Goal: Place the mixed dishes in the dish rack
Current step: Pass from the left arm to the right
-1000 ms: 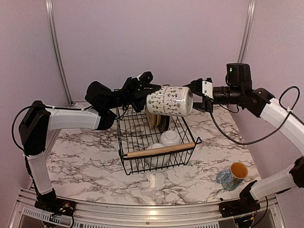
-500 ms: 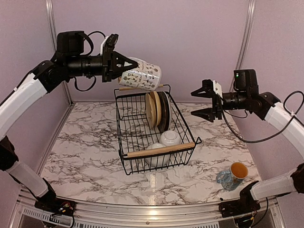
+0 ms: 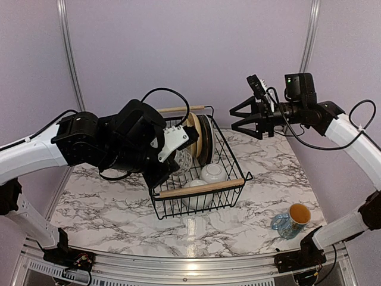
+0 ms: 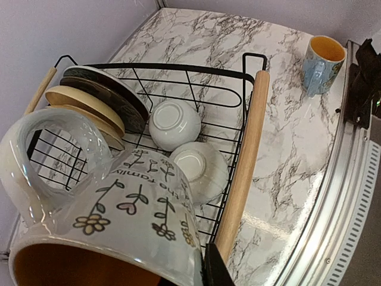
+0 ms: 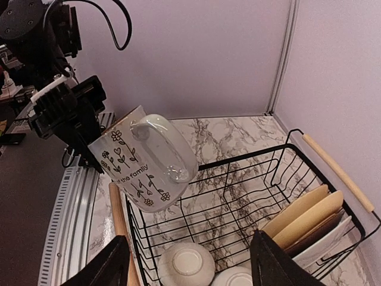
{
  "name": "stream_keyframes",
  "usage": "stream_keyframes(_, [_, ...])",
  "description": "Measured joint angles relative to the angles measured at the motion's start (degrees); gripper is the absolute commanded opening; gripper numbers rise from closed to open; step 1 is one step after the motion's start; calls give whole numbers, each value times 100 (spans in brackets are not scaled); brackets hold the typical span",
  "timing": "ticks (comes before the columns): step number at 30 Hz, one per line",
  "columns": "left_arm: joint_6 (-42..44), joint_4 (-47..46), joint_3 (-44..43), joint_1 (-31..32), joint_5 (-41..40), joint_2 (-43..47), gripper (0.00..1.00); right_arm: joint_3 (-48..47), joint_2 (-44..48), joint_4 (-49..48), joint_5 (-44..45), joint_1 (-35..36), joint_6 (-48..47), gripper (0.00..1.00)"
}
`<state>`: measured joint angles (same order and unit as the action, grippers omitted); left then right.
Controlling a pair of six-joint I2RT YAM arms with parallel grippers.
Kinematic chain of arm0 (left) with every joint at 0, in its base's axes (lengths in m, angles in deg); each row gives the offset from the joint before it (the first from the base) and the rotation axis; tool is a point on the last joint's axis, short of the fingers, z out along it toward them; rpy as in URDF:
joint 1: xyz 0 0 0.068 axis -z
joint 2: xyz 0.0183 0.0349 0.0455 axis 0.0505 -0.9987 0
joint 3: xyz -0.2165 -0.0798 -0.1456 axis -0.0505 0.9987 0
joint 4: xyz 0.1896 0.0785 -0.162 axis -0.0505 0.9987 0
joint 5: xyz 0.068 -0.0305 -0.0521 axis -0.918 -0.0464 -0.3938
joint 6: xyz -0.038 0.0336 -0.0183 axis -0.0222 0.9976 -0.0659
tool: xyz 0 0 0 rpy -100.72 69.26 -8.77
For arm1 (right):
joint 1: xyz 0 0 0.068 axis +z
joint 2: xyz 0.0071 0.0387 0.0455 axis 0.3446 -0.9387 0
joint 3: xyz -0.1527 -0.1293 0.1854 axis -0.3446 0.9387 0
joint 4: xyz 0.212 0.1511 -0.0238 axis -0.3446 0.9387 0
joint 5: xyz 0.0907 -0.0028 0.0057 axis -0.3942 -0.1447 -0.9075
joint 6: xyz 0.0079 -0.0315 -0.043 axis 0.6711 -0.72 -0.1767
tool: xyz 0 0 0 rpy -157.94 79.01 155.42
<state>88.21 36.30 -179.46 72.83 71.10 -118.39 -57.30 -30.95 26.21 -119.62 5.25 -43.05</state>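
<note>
The left fingers (image 4: 215, 273) are pinching the rim of the large patterned mug (image 4: 119, 220), 1 finger showing outside the wall. They hold the mug in the air over the left half of the dish rack (image 3: 237, 156), close above its wires. The mug lies tilted. Its mouth is toward the left wrist, its base points away and down into the rack, and its handle is turned upward.

Under and just beyond the mug, bare wire floor shows on the rack's left side. That gap is the relation that matters: it lies straight ahead along the mug's long axis, so lowering should be a short drop and not a sideways carry.

The plates (image 4: 95, 101) stand on edge at the rack's far end. The 2 white bowls (image 4: 174, 124) sit upside down nearer the front wooden handle (image 4: 244, 161). Both groups flank the gap closely, so I judge a bump on the way down to be the risk.

The right fingers (image 5: 280, 265) are spread wide and hold nothing. They hover above the rack's far right corner, apart from everything.

At the near right of the bench (image 3: 268, 179), well apart from the rack, stands a blue mug (image 3: 292, 219), upright and not yet loaded. The right arm is plainly the nearer one to it.
</note>
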Motion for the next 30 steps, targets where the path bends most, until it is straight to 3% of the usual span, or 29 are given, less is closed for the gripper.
stream_keyframes(6, [957, -76, 103, 750, -1725, -271, 0, 0, -291, 44, -212, 247, 520, 64])
stream_keyframes(12, [2013, -820, 791, 1246, -3517, -380, 0, 39, -671, 133, -734, 254, 1338, 65])
stream_keyframes(20, [4522, -3051, 2140, 1464, -5390, -588, 0, 1506, -411, -2238, -1945, 291, 4522, 67])
stream_keyframes(27, [7484, -6113, 3217, 1711, -6089, -680, 0, 1773, -507, -3858, -2201, 455, 6511, 66])
stream_keyframes(30, [8317, -6946, 3268, 1731, -6229, -850, 0, 1777, -623, -4205, -2212, 479, 7005, 64])
